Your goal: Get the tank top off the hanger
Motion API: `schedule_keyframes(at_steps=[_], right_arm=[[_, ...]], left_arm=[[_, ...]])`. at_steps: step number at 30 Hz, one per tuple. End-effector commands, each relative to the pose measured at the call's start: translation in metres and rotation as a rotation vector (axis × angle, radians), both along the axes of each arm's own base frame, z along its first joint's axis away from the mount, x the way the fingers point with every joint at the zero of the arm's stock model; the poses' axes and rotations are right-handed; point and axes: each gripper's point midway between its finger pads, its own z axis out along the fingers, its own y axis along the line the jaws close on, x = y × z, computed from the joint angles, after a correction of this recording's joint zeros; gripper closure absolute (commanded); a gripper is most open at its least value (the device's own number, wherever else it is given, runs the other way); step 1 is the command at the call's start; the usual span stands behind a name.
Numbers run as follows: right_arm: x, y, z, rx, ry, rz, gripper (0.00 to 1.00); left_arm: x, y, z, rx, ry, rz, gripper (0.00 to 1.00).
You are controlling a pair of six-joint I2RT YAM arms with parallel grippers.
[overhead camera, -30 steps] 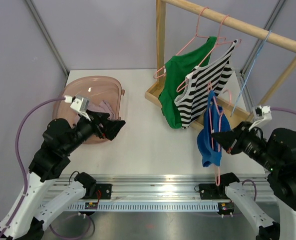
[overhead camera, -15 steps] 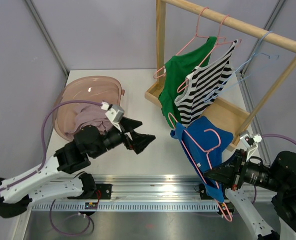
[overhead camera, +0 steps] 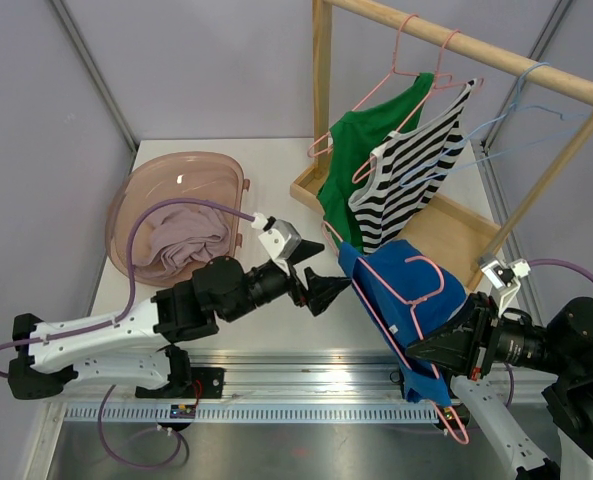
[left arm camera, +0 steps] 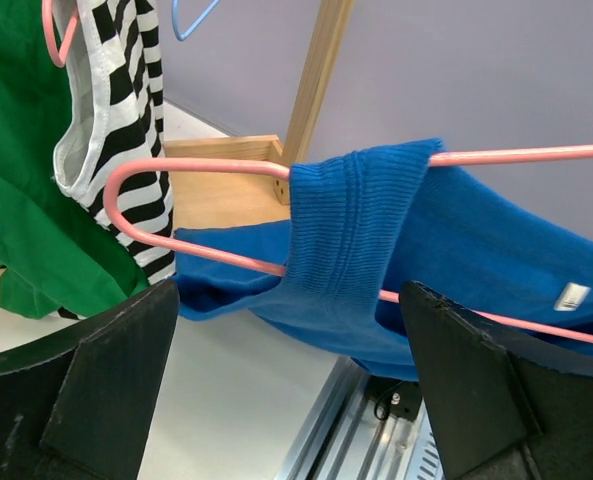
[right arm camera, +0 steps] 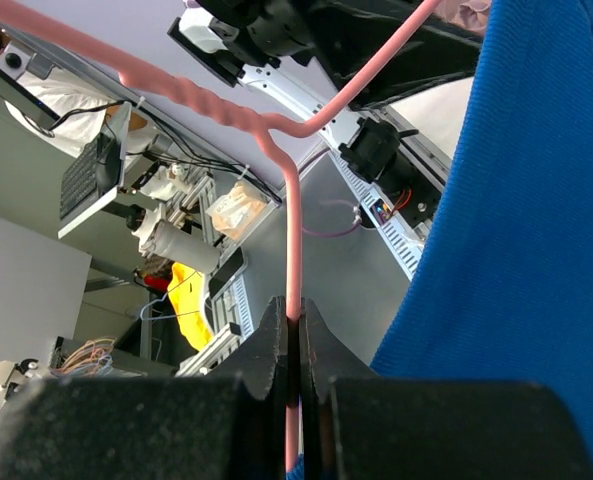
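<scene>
Blue tank top (overhead camera: pixel 421 310), a soft, light knit, drapes on the pink hanger (left arm camera: pixel 206 166) near right. My right pincer (right arm camera: pixel 294 322) is clamped on the hanger's shoulder. My left pincer (overhead camera: pixel 321 272) gapes wide and empty, facing the ribbed strap (left arm camera: pixel 351 230), which I judge the best hold.

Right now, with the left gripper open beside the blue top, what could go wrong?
1. The strap of the blue tank top wraps the pink hanger; the open left gripper could pinch wire along with fabric, jamming the pull.
2. The right gripper clamps only the hanger's thin wire, so a sideways tug might twist it or make it slip.
3. The striped top hangs close behind and could get snagged.
</scene>
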Motion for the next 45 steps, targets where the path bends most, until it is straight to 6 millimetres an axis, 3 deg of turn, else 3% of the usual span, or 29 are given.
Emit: schedule_keyframes(at_steps=[1, 4, 8, 11, 13, 16, 17, 19, 20, 21, 24, 27, 31, 37, 38, 40, 41, 42, 43, 45], right_arm=[[-0.005, 0.003, 0.017, 0.038, -0.046, 0.064, 1.0], [-0.01, 0.003, 0.019, 0.044, -0.056, 0.074, 1.0], [-0.008, 0.002, 0.014, 0.028, -0.058, 0.057, 1.0], [-0.004, 0.002, 0.006, 0.018, -0.044, 0.055, 1.0], [0.0, 0.002, 0.002, 0.005, -0.046, 0.039, 1.0], [0.009, 0.0, -0.014, -0.056, -0.036, 0.009, 1.0], [0.011, 0.0, -0.019, -0.065, -0.025, 0.011, 1.0], [0.011, 0.0, -0.027, -0.081, -0.028, 0.02, 1.0], [0.012, 0.0, -0.03, -0.088, -0.028, 0.014, 1.0], [0.011, 0.0, -0.031, -0.088, -0.031, 0.018, 1.0], [0.001, 0.002, -0.028, -0.054, -0.043, 0.086, 1.0], [-0.011, 0.003, -0.016, -0.013, -0.107, 0.147, 1.0], [-0.009, 0.004, 0.0, 0.036, -0.263, 0.129, 1.0], [0.007, 0.009, 0.011, 0.14, -0.479, 0.103, 1.0], [0.016, 0.009, 0.016, 0.167, -0.494, 0.053, 1.0], [0.028, 0.006, 0.029, 0.236, -0.556, -0.034, 1.0], [0.047, 0.0, 0.042, 0.284, -0.567, -0.159, 1.0], [0.066, -0.009, 0.055, 0.354, -0.587, -0.292, 1.0], [0.073, -0.015, 0.063, 0.402, -0.608, -0.351, 1.0], [0.089, -0.026, 0.072, 0.482, -0.627, -0.45, 1.0]], left_arm=[[0.009, -0.007, 0.04, -0.102, -0.06, 0.046, 0.12], [0.018, -0.008, 0.039, -0.089, -0.064, 0.094, 0.28], [0.026, -0.007, 0.041, -0.087, -0.072, 0.135, 0.71], [0.029, -0.006, 0.042, -0.088, -0.071, 0.156, 0.97], [0.035, 0.001, 0.041, -0.084, -0.061, 0.207, 1.0], [0.056, 0.031, 0.035, -0.103, 0.005, 0.395, 1.0], [0.073, 0.057, 0.027, -0.091, 0.037, 0.56, 1.0], [0.085, 0.094, 0.027, -0.149, 0.11, 0.737, 1.0], [0.092, 0.122, 0.012, -0.092, 0.125, 0.87, 1.0], [0.1, 0.145, 0.013, -0.117, 0.146, 0.944, 1.0], [0.113, 0.179, 0.0, -0.122, 0.203, 1.034, 1.0], [0.119, 0.193, -0.004, -0.11, 0.233, 1.036, 1.0], [0.121, 0.183, -0.012, -0.053, 0.27, 0.972, 1.0], [0.1, 0.131, -0.009, -0.035, 0.265, 0.632, 1.0], [0.086, 0.108, -0.003, -0.049, 0.26, 0.48, 1.0], [0.066, 0.083, -0.007, -0.017, 0.222, 0.291, 1.0], [0.042, 0.061, -0.003, -0.017, 0.207, 0.101, 1.0], [0.017, 0.043, -0.012, 0.008, 0.196, -0.069, 1.0], [0.015, 0.04, -0.017, 0.016, 0.188, -0.082, 1.0], [-0.014, 0.025, -0.034, 0.061, 0.188, -0.216, 1.0]])
